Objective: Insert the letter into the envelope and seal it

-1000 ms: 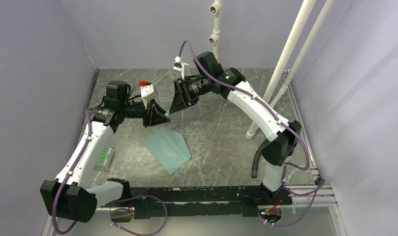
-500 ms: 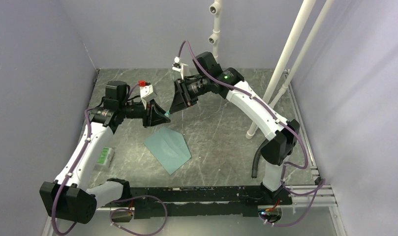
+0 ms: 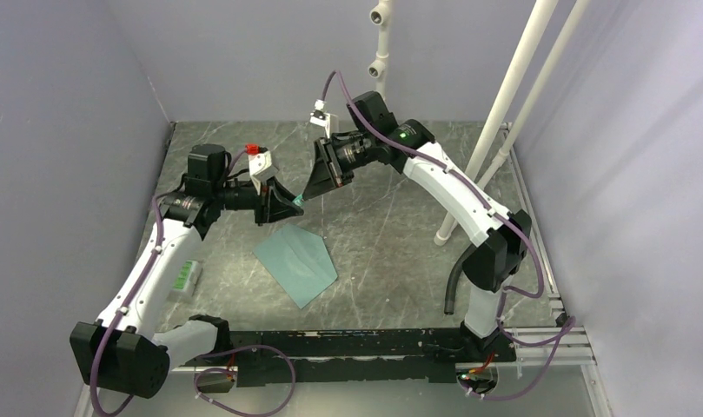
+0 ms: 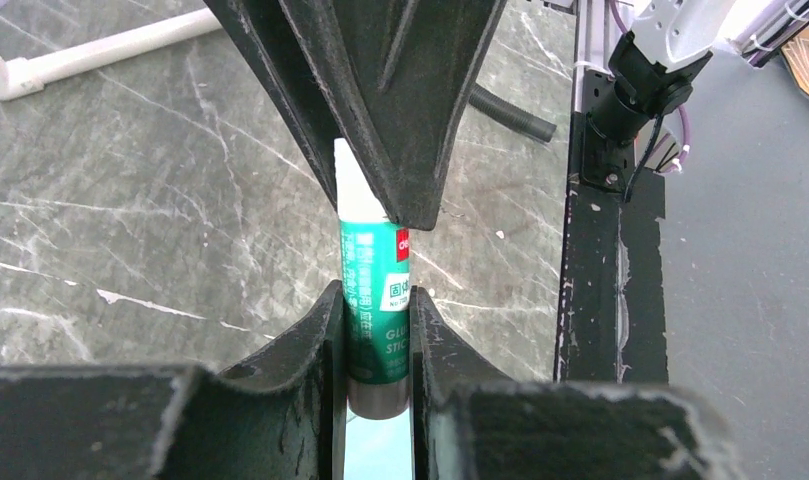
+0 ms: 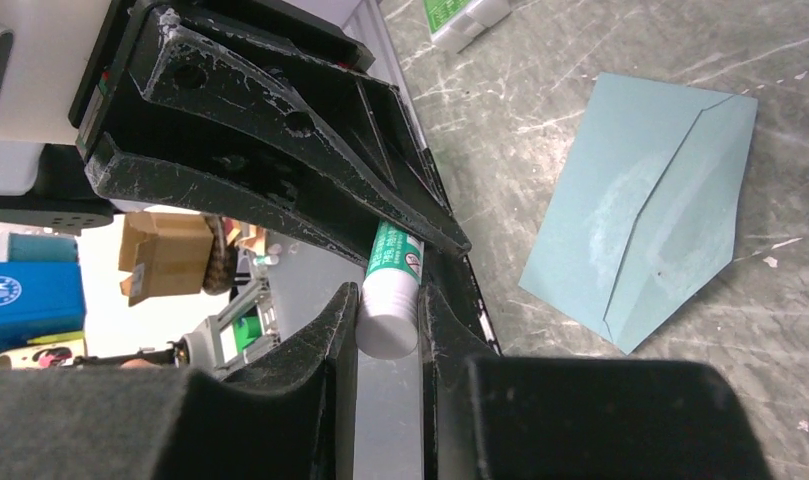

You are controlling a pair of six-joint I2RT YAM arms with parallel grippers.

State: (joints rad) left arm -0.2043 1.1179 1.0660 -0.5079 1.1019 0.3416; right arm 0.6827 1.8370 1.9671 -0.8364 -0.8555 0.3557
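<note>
A green glue stick (image 3: pixel 296 201) hangs in the air between my two grippers, above the table's middle. My left gripper (image 3: pixel 288 202) is shut on its green body (image 4: pixel 373 290). My right gripper (image 3: pixel 308 196) is shut on its white cap (image 5: pixel 388 322). In the left wrist view the cap still sits against the body. The teal envelope (image 3: pixel 297 263) lies flat on the table below and in front of the grippers, with its triangular flap open. The cream-tan letter does not show in any view.
A small green-and-white packet (image 3: pixel 184 278) lies at the left beside the left arm and shows at the top of the right wrist view (image 5: pixel 460 15). White pipes (image 3: pixel 504 95) stand at the back right. The table (image 3: pixel 391 234) is grey marble-patterned.
My right wrist has shifted slightly to the right, and a little more of the green stick shows between the grippers. The left arm and the envelope have hardly moved.
</note>
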